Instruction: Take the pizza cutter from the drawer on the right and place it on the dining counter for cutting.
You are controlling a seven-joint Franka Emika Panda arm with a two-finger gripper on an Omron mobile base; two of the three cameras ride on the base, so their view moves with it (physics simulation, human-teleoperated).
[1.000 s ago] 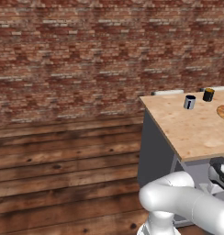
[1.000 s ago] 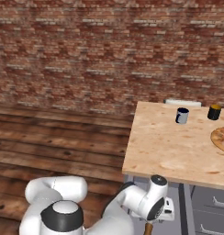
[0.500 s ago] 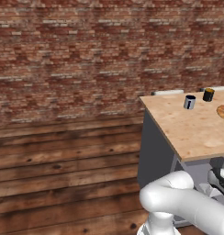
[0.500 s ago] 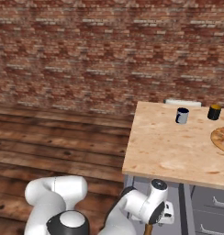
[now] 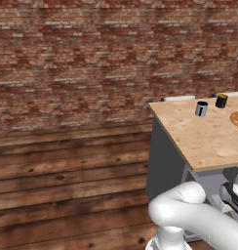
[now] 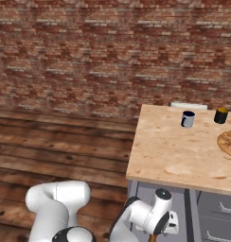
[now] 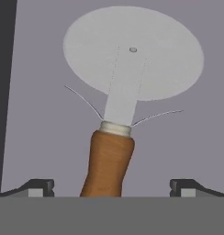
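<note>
Pizza cutter [image 7: 125, 98] lies flat on grey drawer [image 7: 36, 114] floor, wooden handle running between gripper [image 7: 112, 186] fingertips, wheel blade beyond. Jaws wide open, nothing gripped yet. Over last second arm has dipped lower under counter [image 6: 169, 151] edge; base and counter items unchanged. Judgement: descent nearly done, closing on handle comes next, then lift to counter.

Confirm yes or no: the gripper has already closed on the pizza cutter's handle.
No: in the hand view the fingertips stand wide apart, with the pizza cutter lying ungripped between them on the drawer floor.
</note>
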